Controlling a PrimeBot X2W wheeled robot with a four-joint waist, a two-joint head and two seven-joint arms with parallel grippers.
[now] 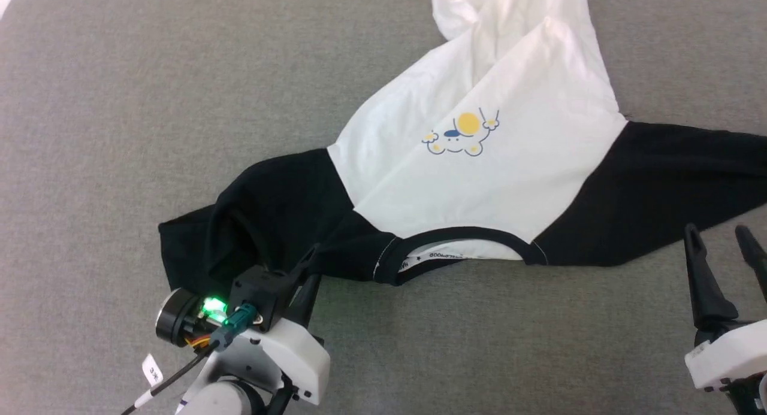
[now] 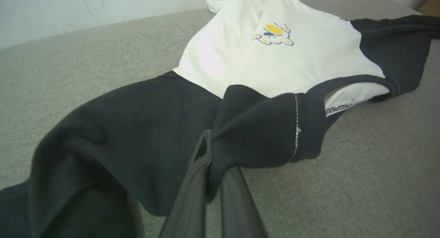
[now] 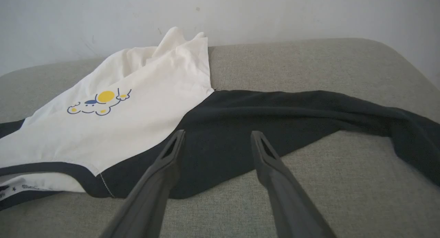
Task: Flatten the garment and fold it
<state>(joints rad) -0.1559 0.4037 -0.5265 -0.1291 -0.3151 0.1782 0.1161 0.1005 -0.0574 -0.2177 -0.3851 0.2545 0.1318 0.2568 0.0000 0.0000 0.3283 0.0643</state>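
while left end effector grips garment at black shoulder, right end effector hangs released

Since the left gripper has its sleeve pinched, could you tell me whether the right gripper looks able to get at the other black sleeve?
Probably yes: the right gripper is open, its fingers pointing at the near edge of that black sleeve, which lies on the grey surface with nothing over it.

The head view looks steeply down on the shirt. The left wrist view sits low, close behind the left tool. The right wrist view, behind the right tool, faces the wall. All share the cartoon print.
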